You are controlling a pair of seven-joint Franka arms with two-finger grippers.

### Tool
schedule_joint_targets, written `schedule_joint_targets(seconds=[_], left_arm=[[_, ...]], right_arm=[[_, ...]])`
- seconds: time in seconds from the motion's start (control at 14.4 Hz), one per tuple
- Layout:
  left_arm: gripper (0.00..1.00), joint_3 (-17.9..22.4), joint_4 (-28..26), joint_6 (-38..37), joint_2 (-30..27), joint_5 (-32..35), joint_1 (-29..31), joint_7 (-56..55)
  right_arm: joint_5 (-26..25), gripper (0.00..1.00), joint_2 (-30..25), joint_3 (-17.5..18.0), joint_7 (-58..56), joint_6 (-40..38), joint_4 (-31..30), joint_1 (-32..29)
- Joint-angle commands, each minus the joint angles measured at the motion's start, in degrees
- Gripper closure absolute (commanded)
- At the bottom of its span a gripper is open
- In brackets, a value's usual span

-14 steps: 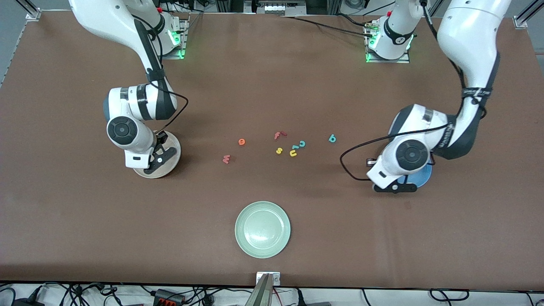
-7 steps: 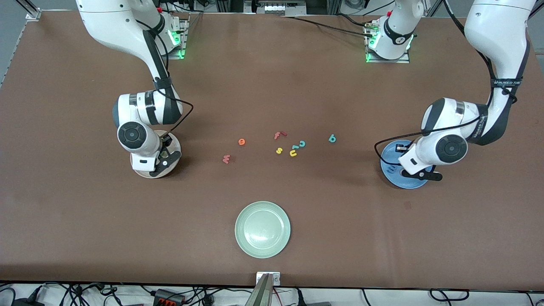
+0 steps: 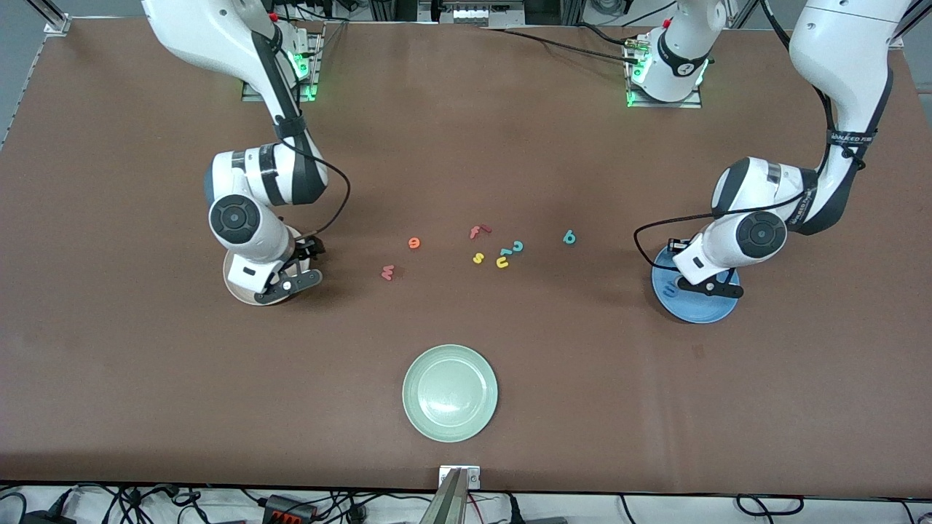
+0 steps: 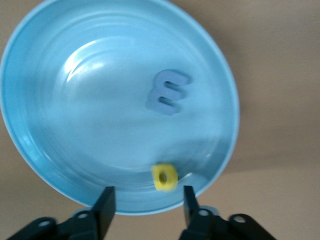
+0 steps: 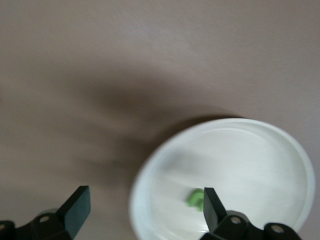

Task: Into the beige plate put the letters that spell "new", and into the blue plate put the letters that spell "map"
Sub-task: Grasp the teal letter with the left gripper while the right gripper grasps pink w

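Note:
My left gripper [image 4: 146, 207] hangs open over the rim of the blue plate [image 4: 60, 125]. A blue m [image 4: 169, 92] and a yellow a [image 4: 164, 177] lie loose in that plate. My right gripper [image 5: 145, 205] is open wide over the edge of the beige plate [image 5: 260, 150], where a green n [image 5: 196, 198] lies. In the front view the left gripper [image 3: 703, 287] covers part of the blue plate [image 3: 699, 311], and the right gripper [image 3: 309, 263] covers much of the beige plate [image 3: 234, 284]. On the table between them lie the orange e [image 3: 414, 243], red w [image 3: 387, 272] and teal p [image 3: 569, 236].
A red f [image 3: 477, 231], yellow s [image 3: 478, 257], yellow u [image 3: 502, 262] and teal c [image 3: 517, 247] cluster between the e and the p. A pale green plate [image 3: 450, 393] sits nearer the front camera, mid-table.
Both grippers have opened over their plates. The right hand has swung toward mid-table over the beige plate. The left hand moved toward its arm's end of the table, uncovering much of the blue plate.

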Motion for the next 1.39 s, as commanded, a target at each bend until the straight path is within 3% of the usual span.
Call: schedule_joint_targets(seconds=[0.0, 0.14, 0.42, 0.7, 0.9, 1.18, 1.32], left_arm=[[0.00, -5.7, 1.5, -6.0, -3.6, 0.0, 0.0, 0.0], [0.00, -11.7, 2.6, -7.1, -3.6, -0.1, -0.1, -1.8], [0.00, -18.8, 1.8, -2.0, 0.0, 0.2, -0.9, -1.2], [0.01, -18.8, -2.5, 8.1, 1.9, 0.8, -4.7, -1.6], [0.04, -18.4, -3.6, 14.7, 5.6, 7.8, -5.4, -2.7], [0.05, -18.4, -3.6, 15.0, 8.5, 16.5, -5.5, -10.7], [0.13, -18.5, -3.6, 15.1, 8.8, 16.7, -5.2, -10.8]], right_arm=[[6.4, 0.00, 0.7, 0.1, 7.9, -0.2, 2.3, 1.3], [7.6, 0.00, 3.2, 0.1, 14.2, -0.2, 5.3, 3.5], [7.7, 0.00, 9.8, 0.1, 27.9, -0.2, 13.0, 7.0], [8.4, 0.15, 13.5, 0.3, 37.1, 0.2, 16.1, 9.1], [15.6, 0.23, 14.2, 0.4, 38.8, 0.9, 16.2, 9.3], [17.0, 0.31, 15.7, 0.4, 38.8, 0.9, 16.5, 9.9], [16.9, 0.32, 16.3, 0.4, 38.7, 0.9, 16.5, 10.7]])
